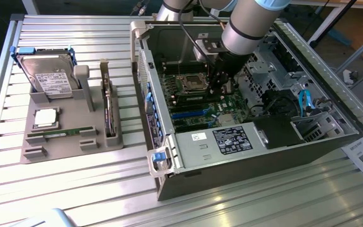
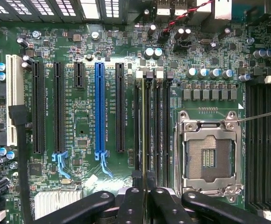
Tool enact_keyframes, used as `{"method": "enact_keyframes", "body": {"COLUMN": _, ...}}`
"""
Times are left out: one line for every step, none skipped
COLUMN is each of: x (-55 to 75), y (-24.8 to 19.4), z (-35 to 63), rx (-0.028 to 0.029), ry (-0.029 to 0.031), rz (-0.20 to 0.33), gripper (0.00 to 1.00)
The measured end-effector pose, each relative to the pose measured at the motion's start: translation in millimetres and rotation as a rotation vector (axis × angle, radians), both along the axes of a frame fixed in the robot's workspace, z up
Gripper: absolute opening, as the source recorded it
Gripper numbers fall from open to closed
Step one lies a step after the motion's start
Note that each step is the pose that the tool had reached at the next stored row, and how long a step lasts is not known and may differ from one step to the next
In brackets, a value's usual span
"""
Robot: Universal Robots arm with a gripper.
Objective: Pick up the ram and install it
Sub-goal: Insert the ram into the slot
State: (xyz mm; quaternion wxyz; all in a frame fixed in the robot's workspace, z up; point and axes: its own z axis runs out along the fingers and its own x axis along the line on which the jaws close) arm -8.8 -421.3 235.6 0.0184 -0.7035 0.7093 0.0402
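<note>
The ram [image 2: 144, 121] appears edge-on in the wrist view as a thin green strip. It stands along one of the black memory slots [image 2: 161, 126] beside the open processor socket [image 2: 210, 156]. My gripper [image 2: 144, 198] is shut on its near end, a black finger [image 2: 131, 205] on each side. I cannot tell whether the stick is fully seated in the slot. In the exterior view my gripper [image 1: 221, 85] reaches down inside the open computer case [image 1: 232, 170], right over the motherboard [image 1: 200, 109].
A grey holder tray [image 1: 62, 151] lies at the exterior view's left of the case. It carries a hard drive [image 1: 49, 75], a square silver processor chip [image 1: 46, 117], another green stick [image 1: 62, 134] and an upright dark expansion card [image 1: 110, 113]. Blue cables [image 1: 304, 101] hang inside the case.
</note>
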Motion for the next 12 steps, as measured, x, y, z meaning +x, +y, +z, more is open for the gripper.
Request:
{"method": "enact_keyframes", "body": {"x": 0.0, "y": 0.0, "z": 1.3, "rx": 0.0001, "ry": -0.0001, "rz": 0.000, "gripper": 0.12}}
{"method": "enact_keyframes", "body": {"x": 0.0, "y": 0.0, "z": 2.5, "rx": 0.0001, "ry": 0.0000, "rz": 0.000, "gripper": 0.12}}
{"method": "enact_keyframes", "body": {"x": 0.0, "y": 0.0, "z": 3.7, "rx": 0.0001, "ry": 0.0000, "rz": 0.000, "gripper": 0.12}}
{"method": "enact_keyframes", "body": {"x": 0.0, "y": 0.0, "z": 9.9, "rx": 0.0001, "ry": 0.0000, "rz": 0.000, "gripper": 0.12}}
{"method": "enact_keyframes", "body": {"x": 0.0, "y": 0.0, "z": 10.5, "rx": 0.0003, "ry": -0.0001, "rz": 0.000, "gripper": 0.12}}
{"method": "enact_keyframes", "body": {"x": 0.0, "y": 0.0, "z": 10.5, "rx": 0.0004, "ry": -0.0001, "rz": 0.000, "gripper": 0.12}}
{"method": "enact_keyframes", "body": {"x": 0.0, "y": 0.0, "z": 10.5, "rx": 0.0004, "ry": -0.0001, "rz": 0.000, "gripper": 0.12}}
{"method": "enact_keyframes", "body": {"x": 0.0, "y": 0.0, "z": 10.6, "rx": 0.0001, "ry": 0.0000, "rz": 0.000, "gripper": 0.12}}
{"method": "enact_keyframes", "body": {"x": 0.0, "y": 0.0, "z": 10.6, "rx": 0.0001, "ry": 0.0000, "rz": 0.000, "gripper": 0.12}}
{"method": "enact_keyframes", "body": {"x": 0.0, "y": 0.0, "z": 10.8, "rx": 0.0001, "ry": 0.0000, "rz": 0.001, "gripper": 0.12}}
{"method": "enact_keyframes", "body": {"x": 0.0, "y": -0.1, "z": 11.5, "rx": -0.0005, "ry": 0.0002, "rz": 0.002, "gripper": 0.12}}
{"method": "enact_keyframes", "body": {"x": 0.0, "y": 0.0, "z": 12.0, "rx": -0.0001, "ry": 0.0000, "rz": 0.003, "gripper": 0.12}}
